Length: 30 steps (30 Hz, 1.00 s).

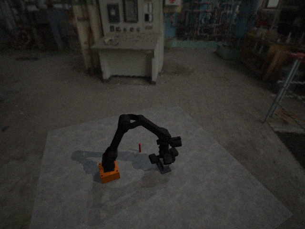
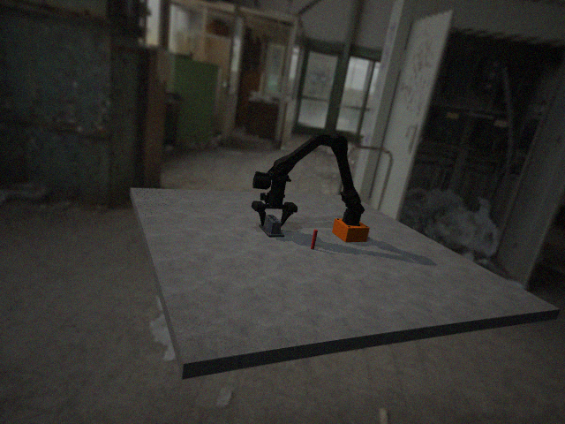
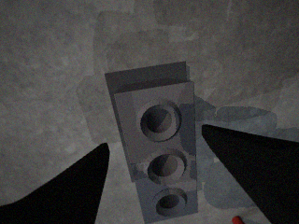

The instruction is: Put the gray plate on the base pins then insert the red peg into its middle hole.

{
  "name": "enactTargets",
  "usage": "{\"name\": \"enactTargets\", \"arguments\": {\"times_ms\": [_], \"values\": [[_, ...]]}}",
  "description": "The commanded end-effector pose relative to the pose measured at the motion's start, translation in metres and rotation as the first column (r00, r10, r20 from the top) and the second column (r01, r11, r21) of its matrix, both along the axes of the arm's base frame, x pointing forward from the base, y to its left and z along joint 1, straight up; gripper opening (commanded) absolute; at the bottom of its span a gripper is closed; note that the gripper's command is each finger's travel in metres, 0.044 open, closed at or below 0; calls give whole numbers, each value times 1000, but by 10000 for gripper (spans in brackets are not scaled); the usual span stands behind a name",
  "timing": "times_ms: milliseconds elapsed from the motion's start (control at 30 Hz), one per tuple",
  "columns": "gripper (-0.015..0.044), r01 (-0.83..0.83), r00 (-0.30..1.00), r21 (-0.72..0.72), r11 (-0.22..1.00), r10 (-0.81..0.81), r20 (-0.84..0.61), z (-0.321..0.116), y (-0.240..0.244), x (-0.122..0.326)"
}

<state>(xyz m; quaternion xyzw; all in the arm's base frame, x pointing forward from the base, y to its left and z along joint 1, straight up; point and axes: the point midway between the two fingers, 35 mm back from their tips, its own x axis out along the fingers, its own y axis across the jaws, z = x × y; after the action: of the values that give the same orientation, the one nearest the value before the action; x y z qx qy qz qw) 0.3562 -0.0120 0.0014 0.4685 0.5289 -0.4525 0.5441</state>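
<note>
Pincer (image 1: 160, 162) (image 2: 272, 223) (image 3: 156, 138) spread wide, nothing held, astride three-hole gray plate (image 2: 273, 224) (image 3: 134, 140) on its base (image 1: 165, 171) (image 2: 274, 235) (image 3: 145, 70); pin fit n/a from here. Crooked lift could snag plate w/ a finger. Red peg (image 1: 139, 147) (image 2: 313, 239) (image 3: 237, 219) upright nearby, betw. plate & orange arm mount (image 1: 110, 178) (image 2: 350, 231).

looks like an old workshop, with weak light and deep dark corners. shows in the top view a pale control desk (image 1: 130, 62) on a worn, brownish-gray floor (image 1: 209, 91) (image 2: 77, 296), then blurred pipes (image 1: 209, 19) behind, and to the right a wooden bench (image 1: 270, 46). has in the exterior view tall, bright windows (image 2: 314, 87), a green panel (image 2: 196, 100) and a whitish, stained board (image 2: 419, 104), leaning a little. includes also a wide gray slab (image 1: 221, 197) (image 2: 319, 291) (image 3: 47, 70), with dark front edge.
</note>
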Motion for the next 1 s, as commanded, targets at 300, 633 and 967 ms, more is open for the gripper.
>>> {"name": "enactTargets", "arguments": {"times_ms": [300, 633, 967], "values": [[440, -4, 1000, 1, 1000, 4, -2, 107, -1, -1], [440, -10, 1000, 1, 1000, 10, -3, 118, 2, -1], [440, -318, 948, 6, 948, 318, -5, 119, 132, -89]]}}
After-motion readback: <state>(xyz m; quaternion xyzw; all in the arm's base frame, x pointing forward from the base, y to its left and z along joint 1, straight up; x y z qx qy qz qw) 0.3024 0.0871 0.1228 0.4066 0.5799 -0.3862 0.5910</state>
